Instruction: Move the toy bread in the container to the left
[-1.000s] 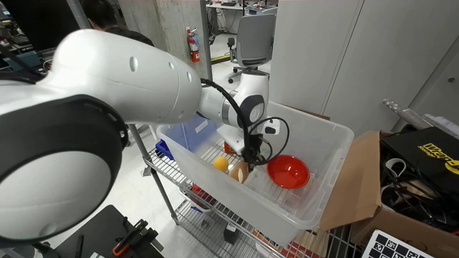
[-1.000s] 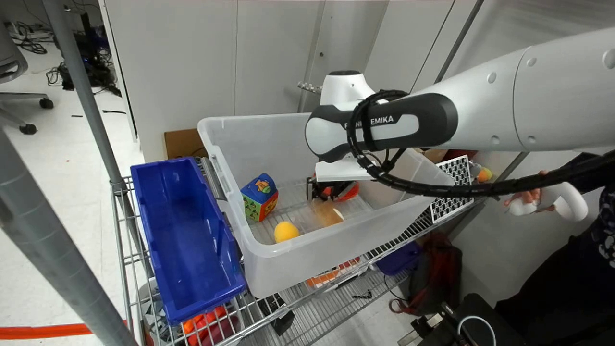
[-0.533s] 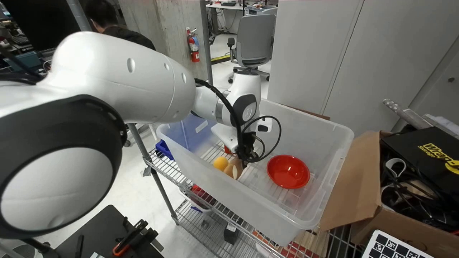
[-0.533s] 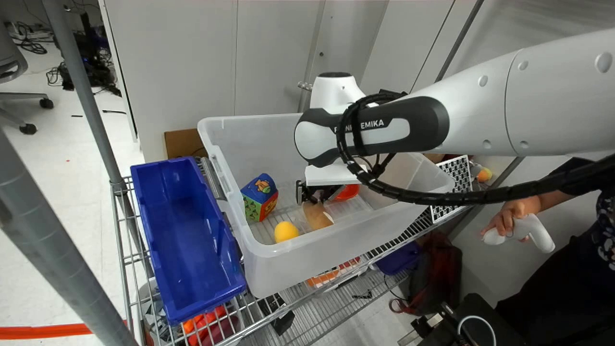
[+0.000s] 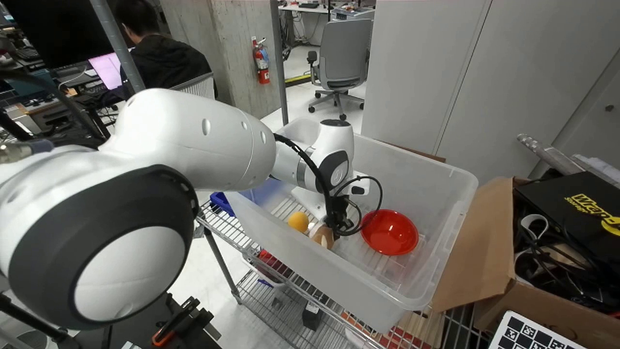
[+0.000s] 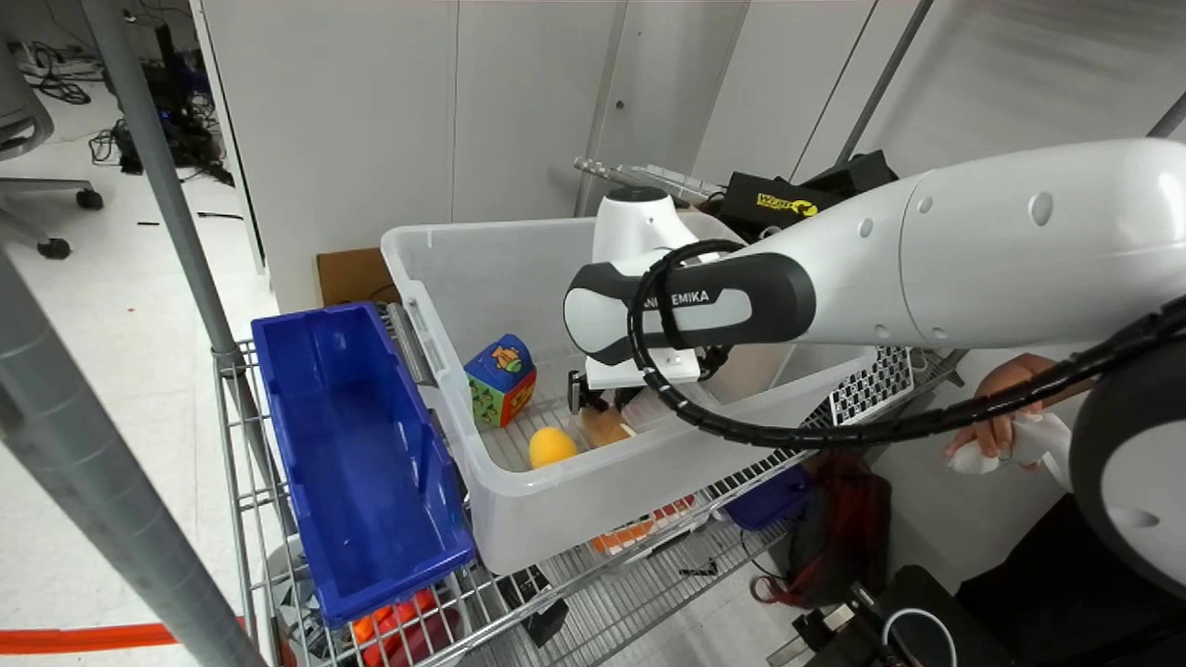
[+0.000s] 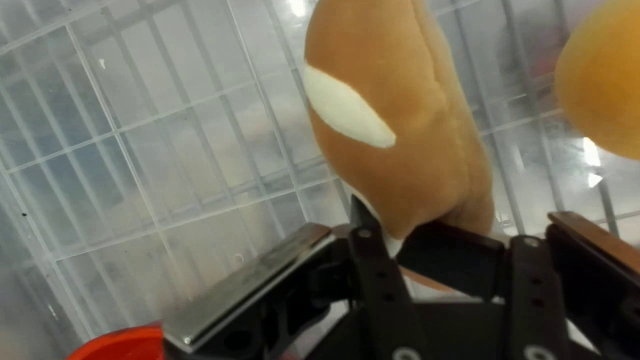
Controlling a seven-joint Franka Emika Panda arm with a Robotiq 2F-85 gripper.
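Wrist view: the gripper reaches up from the bottom of the frame, its fingers narrow and pinching the lower end of the bread, which is tan, has a pale oval patch on its left side and runs to the top edge. The ball is cut off at the upper right — near the bread but apart from it — and a bit of the red bowl shows at lower left. Both exterior views put the bread inside the bin, near its lower wall; whether it touches the bin's floor I cannot tell. In an exterior view the ball sits just to the upper left of the bread and the bowl to its right, with the arm entering from the left edge. In an exterior view a patterned cube stands at the bin's left end, above the ball, and the blue tray lies left of the bin.
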